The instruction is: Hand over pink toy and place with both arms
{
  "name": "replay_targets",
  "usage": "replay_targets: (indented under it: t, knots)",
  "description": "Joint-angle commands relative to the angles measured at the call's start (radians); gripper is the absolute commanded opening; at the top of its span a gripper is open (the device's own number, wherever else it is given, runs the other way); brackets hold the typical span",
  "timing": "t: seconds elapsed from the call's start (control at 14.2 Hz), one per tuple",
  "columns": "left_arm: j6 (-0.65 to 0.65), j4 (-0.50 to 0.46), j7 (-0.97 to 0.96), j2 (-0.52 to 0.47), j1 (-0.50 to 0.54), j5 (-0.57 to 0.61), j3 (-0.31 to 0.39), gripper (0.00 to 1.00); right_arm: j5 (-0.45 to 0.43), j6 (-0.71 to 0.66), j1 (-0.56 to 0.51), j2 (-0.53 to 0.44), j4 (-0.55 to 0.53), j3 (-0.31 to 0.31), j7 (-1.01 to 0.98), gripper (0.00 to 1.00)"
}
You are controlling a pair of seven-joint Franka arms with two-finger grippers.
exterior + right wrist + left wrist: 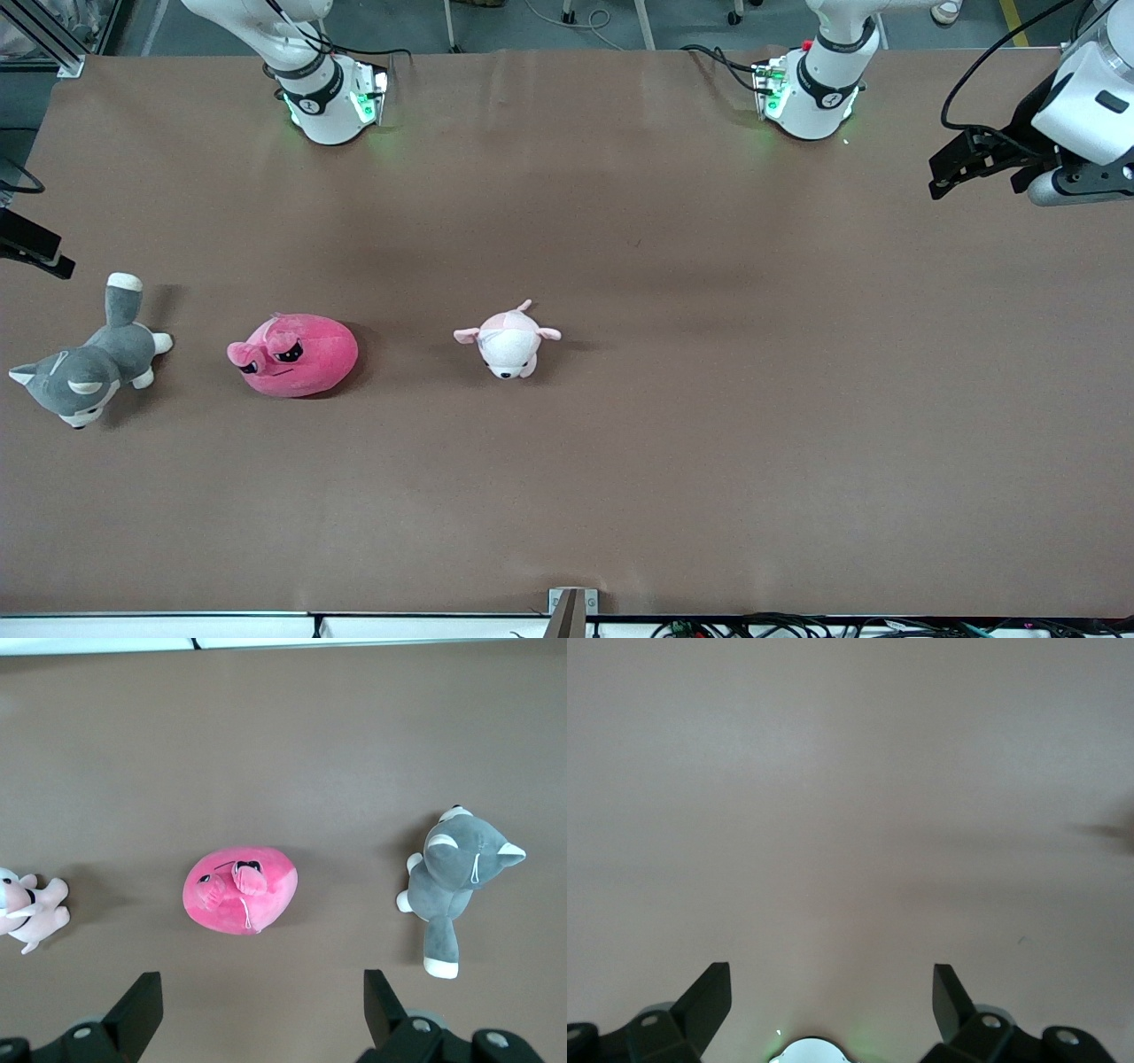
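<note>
Pink toy [294, 355] sat on the tabletop [709, 399] toward the right arm's end, between the grey husky plush [84, 372] and the pale pink-and-white plush [508, 341]. Its long axis ran along the tabletop's length, face turned toward the husky. My right gripper [262, 1005] hung spread wide and empty, the toy just ahead of its jaws, so the right arm was clearly the nearer one. My left gripper [833, 1003] waited, also wide and empty, over bare tabletop at the left arm's end, well apart from the toy.
</note>
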Motion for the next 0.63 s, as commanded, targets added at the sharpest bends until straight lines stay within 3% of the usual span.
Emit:
replay_targets:
  t: [0.0, 0.14, 0.56]
  knots:
    - [0.021, -0.027, 0.017, -0.028, 0.010, 0.004, -0.009, 1.00, -0.023, 0.127, -0.002, -0.138, -0.203, 0.003, 0.009, 1.00]
    - [0.029, -0.027, 0.017, -0.026, 0.011, 0.004, -0.009, 1.00, -0.023, 0.149, -0.002, -0.172, -0.246, 0.000, 0.009, 1.00]
    - [0.025, -0.020, 0.018, -0.023, 0.011, 0.004, -0.009, 1.00, -0.021, 0.141, 0.020, -0.172, -0.246, -0.022, 0.031, 1.00]
